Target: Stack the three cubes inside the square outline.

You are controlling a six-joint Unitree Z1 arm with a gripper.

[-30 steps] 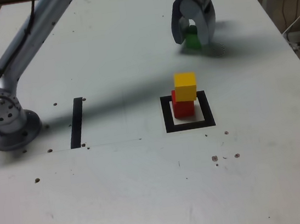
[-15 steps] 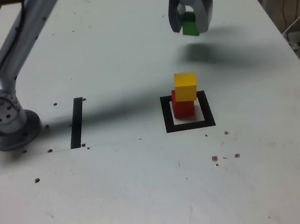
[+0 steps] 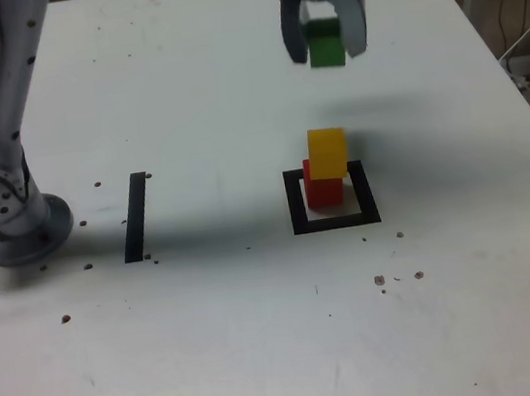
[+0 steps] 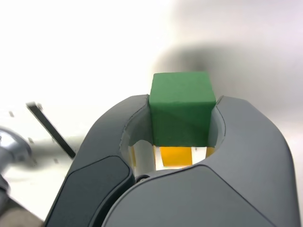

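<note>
Green cube hangs in the upper middle of the exterior view, pinched between the gripper's dark fingers, well clear of the desk. Below it, right of centre, the yellow cube sits on the red cube inside the square outline. The yellow one looks shifted a little toward the frame's right on the red, so the tower is not quite square. To my eye that is the risk: a green cube set down off-centre, or pressed too hard, could tip the yellow off or knock both out of the outline. A finger brushing the yellow on the way down would do the same. Room is generous; bare desk lies all around the stack, the black strip stands well apart at left of centre, and the desk's right edge is not close.

From the wrist view, the green cube fills the centre, clamped on two sides by the fingers, which grip only its near part. Yellow shows through the gap behind it at lower centre. I'd guess a shallow hold like that could let the cube twist on release.
</note>
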